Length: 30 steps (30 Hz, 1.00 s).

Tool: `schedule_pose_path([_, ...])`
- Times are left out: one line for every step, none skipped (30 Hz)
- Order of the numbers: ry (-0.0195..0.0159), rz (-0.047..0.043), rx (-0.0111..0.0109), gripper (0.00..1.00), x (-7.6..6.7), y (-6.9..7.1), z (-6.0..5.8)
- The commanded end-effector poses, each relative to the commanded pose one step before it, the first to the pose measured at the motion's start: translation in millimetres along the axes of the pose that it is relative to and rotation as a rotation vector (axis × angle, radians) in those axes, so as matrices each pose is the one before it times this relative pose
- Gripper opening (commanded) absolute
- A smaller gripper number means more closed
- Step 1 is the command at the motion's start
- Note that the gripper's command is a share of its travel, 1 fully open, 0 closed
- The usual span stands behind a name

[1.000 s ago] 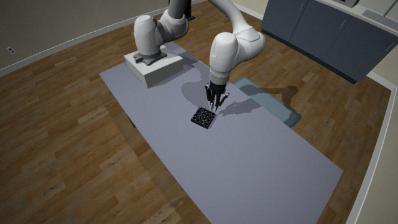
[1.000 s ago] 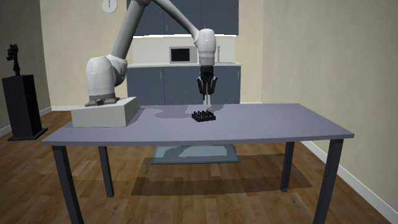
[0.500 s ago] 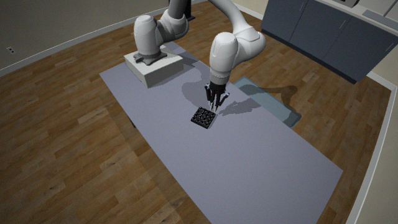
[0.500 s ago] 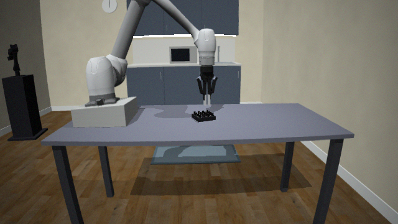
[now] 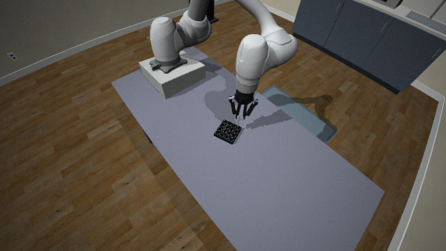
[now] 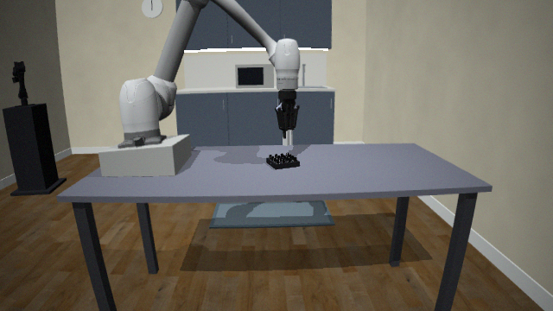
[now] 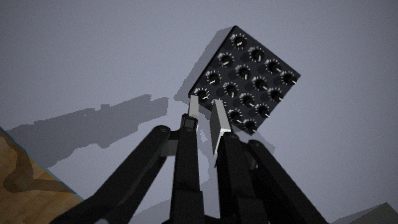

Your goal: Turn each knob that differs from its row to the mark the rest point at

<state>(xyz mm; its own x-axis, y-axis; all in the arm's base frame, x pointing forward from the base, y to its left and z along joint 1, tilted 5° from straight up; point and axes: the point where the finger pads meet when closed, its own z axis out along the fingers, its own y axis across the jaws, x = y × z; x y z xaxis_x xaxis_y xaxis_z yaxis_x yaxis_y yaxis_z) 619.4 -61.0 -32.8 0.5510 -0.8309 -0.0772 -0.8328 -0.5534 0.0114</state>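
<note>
Here are the jaws, slim and pale-tipped, parted by a narrow gap with nothing in their grasp. The gripper (image 5: 240, 121) (image 6: 288, 140) (image 7: 203, 109) points downward, its tips above the table and just beside the box in the top view, on the side toward the mat. In the wrist view those tips overlap one corner area of the box, partly covering a knob or two there. And there's the box (image 5: 226, 132) (image 6: 282, 163) (image 7: 246, 80) itself, black, sitting upright on the table (image 5: 279, 174) (image 6: 259, 186) (image 7: 75, 65), its sixteen knobs in a four-by-four grid facing up. White lines and rings of marks show from the wrist, but the printed names are too small to read, and I can't tell which row is A. Moving out, the arm (image 5: 252, 56) (image 6: 287, 56) rises above the box and arches over to its base on the pale block (image 5: 182, 81) (image 6: 138, 164), well apart from the box and to its left in the exterior view. Beyond the table edge from the box, down on the floor, lies the blue mat (image 5: 303, 115) (image 6: 268, 216), and farther behind the box stand the blue-grey cabinets (image 5: 366, 38) (image 6: 255, 117).
</note>
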Motion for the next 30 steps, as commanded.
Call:
schedule_pose_path([-0.00842, -0.15587, 0.00906, 0.12, 0.02, -0.01, -1.89])
schedule_pose_path([0.0, -0.03218, 0.0, 0.12, 0.0, 0.0, -0.39])
schedule_pose_path([0.0, -0.03212, 0.0, 0.12, 0.0, 0.0, -0.39])
schedule_pose_path([0.0, -0.03217, 0.0, 0.12, 0.0, 0.0, -0.39])
schedule_pose_path([0.0, -0.03217, 0.0, 0.12, 0.0, 0.0, -0.39])
schedule_pose_path([0.0, 0.0, 0.0, 0.12, 0.0, 0.0, 0.0])
schedule_pose_path([0.0, 0.0, 0.0, 0.12, 0.0, 0.0, 0.0])
schedule_pose_path([0.0, -0.09378, -0.00001, 0.12, 0.0, -0.01, -1.13])
schedule_pose_path([0.0, -0.02402, 0.0, 0.12, 0.0, 0.0, -0.29])
schedule_pose_path([0.0, -0.02548, 0.0, 0.12, 0.0, 0.0, -0.31])
schedule_pose_path([0.0, -0.03081, 0.0, 0.12, 0.0, 0.0, -0.37])
schedule_pose_path([0.0, -0.03252, 0.0, 0.12, 0.0, 0.0, -0.39])
schedule_pose_path([0.0, -0.03244, 0.0, 0.12, 0.0, 0.0, -0.39])
schedule_pose_path([0.0, -0.03223, 0.0, 0.12, 0.0, 0.0, -0.39])
schedule_pose_path([0.0, -0.03215, 0.0, 0.12, 0.0, 0.0, -0.39])
schedule_pose_path([0.0, -0.03211, 0.0, 0.12, 0.0, 0.0, -0.39])
schedule_pose_path([0.0, -0.03213, 0.0, 0.12, 0.0, 0.0, -0.39])
schedule_pose_path([0.0, -0.03216, 0.0, 0.12, 0.0, 0.0, -0.39])
schedule_pose_path([0.0, -0.03213, 0.0, 0.12, 0.0, 0.0, -0.39])
schedule_pose_path([0.0, -0.03214, 0.0, 0.12, 0.0, 0.0, -0.39])
schedule_pose_path([0.0, -0.03216, 0.0, 0.12, 0.0, 0.0, -0.39])
schedule_pose_path([0.0, -0.03212, 0.0, 0.12, 0.0, 0.0, -0.39])
schedule_pose_path([0.0, 0.0, 0.0, 0.12, 0.0, 0.0, 0.0])
schedule_pose_path([0.0, 0.0, 0.0, 0.12, 0.0, 0.0, 0.0])
schedule_pose_path([0.0, -0.08333, -0.00001, 0.12, -0.01, -0.01, -1.01])
schedule_pose_path([0.0, -0.03445, 0.0, 0.12, 0.0, 0.0, -0.42])
schedule_pose_path([0.0, -0.0248, 0.0, 0.12, 0.0, 0.0, -0.3])
schedule_pose_path([0.0, -0.02993, 0.0, 0.12, 0.0, 0.0, -0.36])
schedule_pose_path([0.0, -0.0323, 0.0, 0.12, 0.0, 0.0, -0.39])
schedule_pose_path([0.0, -0.03252, 0.0, 0.12, 0.0, 0.0, -0.39])
